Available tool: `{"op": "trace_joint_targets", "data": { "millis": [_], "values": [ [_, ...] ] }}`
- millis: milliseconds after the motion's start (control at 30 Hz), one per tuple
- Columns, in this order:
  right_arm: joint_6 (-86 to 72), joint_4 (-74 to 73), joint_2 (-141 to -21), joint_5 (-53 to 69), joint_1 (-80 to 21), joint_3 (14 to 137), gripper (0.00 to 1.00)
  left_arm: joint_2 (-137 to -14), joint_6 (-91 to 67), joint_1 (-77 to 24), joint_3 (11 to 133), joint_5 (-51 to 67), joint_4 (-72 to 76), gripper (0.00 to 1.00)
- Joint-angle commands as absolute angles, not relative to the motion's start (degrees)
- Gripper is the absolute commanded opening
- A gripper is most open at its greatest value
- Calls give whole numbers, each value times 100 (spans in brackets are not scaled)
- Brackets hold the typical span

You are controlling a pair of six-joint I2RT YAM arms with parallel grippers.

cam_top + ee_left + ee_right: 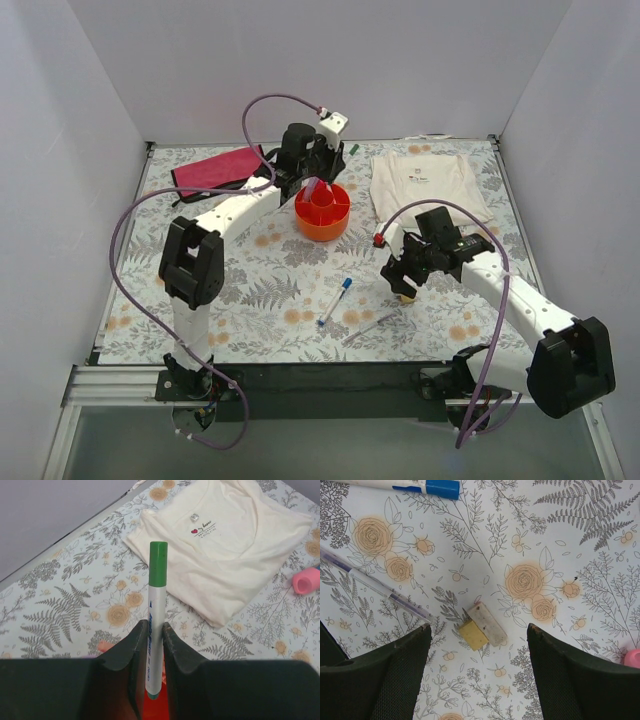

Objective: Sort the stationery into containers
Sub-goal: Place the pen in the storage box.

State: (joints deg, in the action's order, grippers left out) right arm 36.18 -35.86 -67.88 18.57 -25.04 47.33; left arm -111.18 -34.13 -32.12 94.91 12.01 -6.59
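The right pincer point(478, 627), wide open, hangs over the tan block point(482, 626), which lies slantwise beneath its gap on the bench point(600, 555); the left pincer point(154, 629) grips a green-capped marker point(158, 580) above the orange tub point(320, 228).

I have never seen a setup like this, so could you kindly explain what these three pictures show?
Two white robot arms are bolted at the near edge of a table. One picture looks down from above; the other two come from a camera on each wrist. The left tool is shut on a green-capped marker, held over the orange tub. The right tool is open above a small tan block. A blue-capped marker, a pen, a cream shirt and a red cloth also lie on the table.
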Motion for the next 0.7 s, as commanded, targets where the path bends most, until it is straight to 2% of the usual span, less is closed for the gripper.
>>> {"op": "trace_joint_targets", "data": {
  "millis": [0,667],
  "values": [
    [3560,-3489,-6882,1819,-2435,5054,82,-11512,-3541,-3270,10010,1704,-88,0],
    [3525,-3480,-7216,1810,-2267,5194,82,-12190,-3744,-3103,9967,1890,624,0]
  ]
}}
